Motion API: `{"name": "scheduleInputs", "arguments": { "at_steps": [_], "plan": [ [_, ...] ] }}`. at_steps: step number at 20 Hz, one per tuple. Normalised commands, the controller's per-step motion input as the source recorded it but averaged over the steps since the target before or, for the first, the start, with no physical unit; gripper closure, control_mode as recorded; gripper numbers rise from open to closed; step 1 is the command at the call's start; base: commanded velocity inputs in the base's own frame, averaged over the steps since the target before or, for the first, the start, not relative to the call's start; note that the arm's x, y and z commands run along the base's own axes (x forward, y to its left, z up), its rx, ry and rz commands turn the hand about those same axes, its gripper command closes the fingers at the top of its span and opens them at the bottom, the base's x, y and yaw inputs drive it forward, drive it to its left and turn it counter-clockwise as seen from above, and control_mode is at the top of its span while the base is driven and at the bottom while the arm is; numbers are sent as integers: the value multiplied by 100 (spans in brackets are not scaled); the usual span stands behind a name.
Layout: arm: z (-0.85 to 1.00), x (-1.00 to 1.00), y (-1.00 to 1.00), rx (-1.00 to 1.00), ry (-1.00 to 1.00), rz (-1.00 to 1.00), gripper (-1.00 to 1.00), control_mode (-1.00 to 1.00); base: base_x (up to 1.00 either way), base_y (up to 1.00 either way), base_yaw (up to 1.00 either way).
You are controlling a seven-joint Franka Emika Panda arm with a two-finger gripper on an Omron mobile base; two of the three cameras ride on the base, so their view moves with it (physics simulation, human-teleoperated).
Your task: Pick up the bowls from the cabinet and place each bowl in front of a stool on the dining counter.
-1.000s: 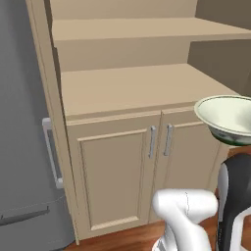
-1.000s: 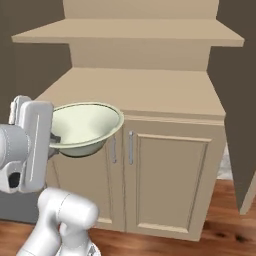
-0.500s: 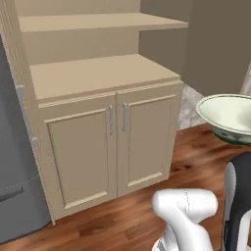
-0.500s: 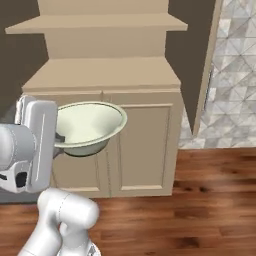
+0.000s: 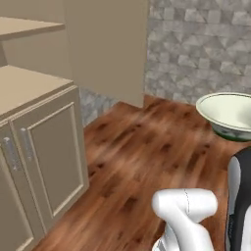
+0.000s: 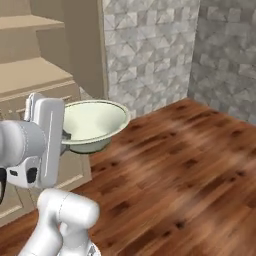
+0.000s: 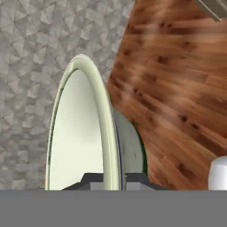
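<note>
A pale cream-green bowl [image 6: 95, 124] hangs level in the air over the floor, with my gripper [image 6: 66, 136] shut on its near rim. In the hand view the bowl [image 7: 82, 133] stands edge-on, its rim clamped between the two dark fingertips [image 7: 95, 179] of the gripper [image 7: 113, 181]. The same bowl [image 5: 230, 113] sits at the right edge of the left base view, above the arm. The beige cabinet [image 5: 44, 162] with its panelled doors lies off to the left, and in the right base view the cabinet [image 6: 27, 82] is behind the hand. The stool and the dining counter are out of view.
Reddish-brown plank floor [image 5: 137, 157] spreads ahead. A grey stone-tiled wall [image 6: 150, 50] closes the far side and turns a corner at the right. A plain beige panel [image 5: 108, 44] stands between the cabinet and the stone wall.
The whole picture has swung: the base has turned right, so the cabinet has slid to the left edge and the stone wall and floor have come in. The bowl stays gripped.
</note>
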Motion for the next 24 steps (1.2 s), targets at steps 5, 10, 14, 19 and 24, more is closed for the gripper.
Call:
{"name": "scheduleInputs", "arguments": {
  "at_steps": [5, 10, 14, 19, 24],
  "plan": [
    [0, 0, 0, 0, 0, 0, 100, 100, 0, -1, -99],
    [0, 0, 0, 0, 0, 0, 100, 100, 34, -31, -83],
    [0, 0, 0, 0, 0, 0, 100, 100, 99, -67, -54],
    [0, 0, 0, 0, 0, 0, 100, 100, 100, -79, -16],
    [0, 0, 0, 0, 0, 0, 100, 100, 100, -22, 0]
  ]
}}
